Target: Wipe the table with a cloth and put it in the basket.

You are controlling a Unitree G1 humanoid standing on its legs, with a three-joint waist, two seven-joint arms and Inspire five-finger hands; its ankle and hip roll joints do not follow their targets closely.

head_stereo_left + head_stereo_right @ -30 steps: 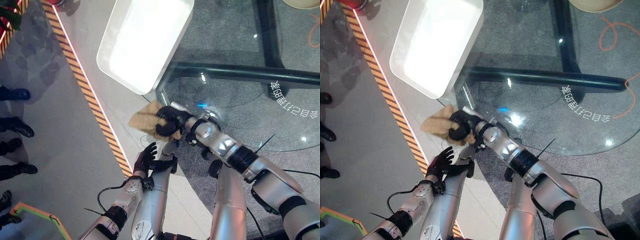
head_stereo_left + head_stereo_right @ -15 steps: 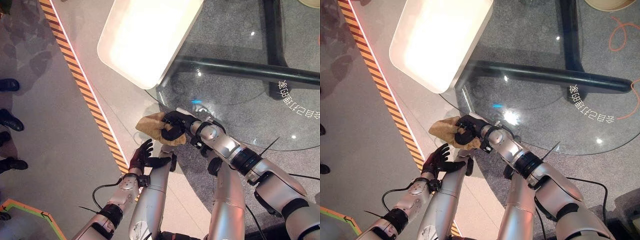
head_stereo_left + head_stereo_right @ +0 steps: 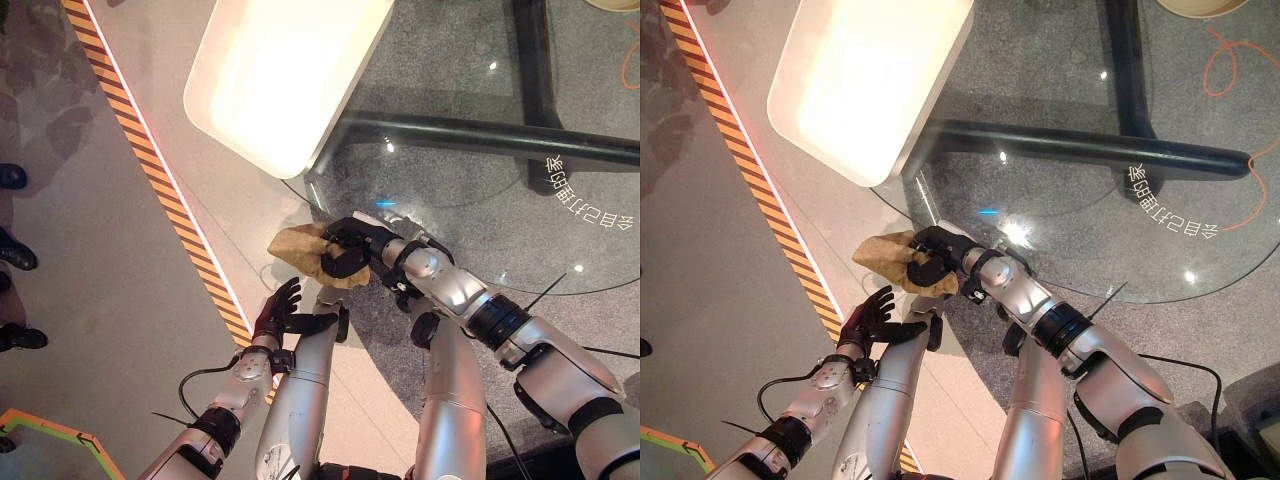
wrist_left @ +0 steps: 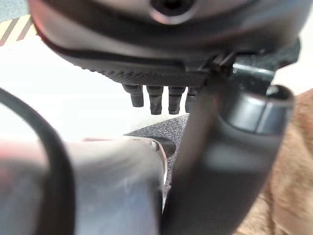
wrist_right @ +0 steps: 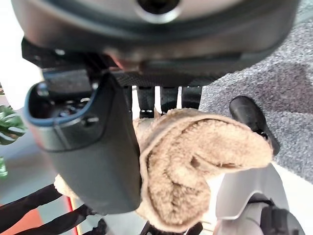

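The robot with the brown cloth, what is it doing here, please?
The robot's right hand is closed around a crumpled brown cloth at the near edge of the round glass table. The left hand hangs open below it, holding nothing. A white basket stands on the table, and the cloth is not yet in it.

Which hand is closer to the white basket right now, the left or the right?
The right. The right hand, shut on the tan cloth, is just below the white basket's near corner at the glass table's edge. The left hand hangs open lower down, over the floor.
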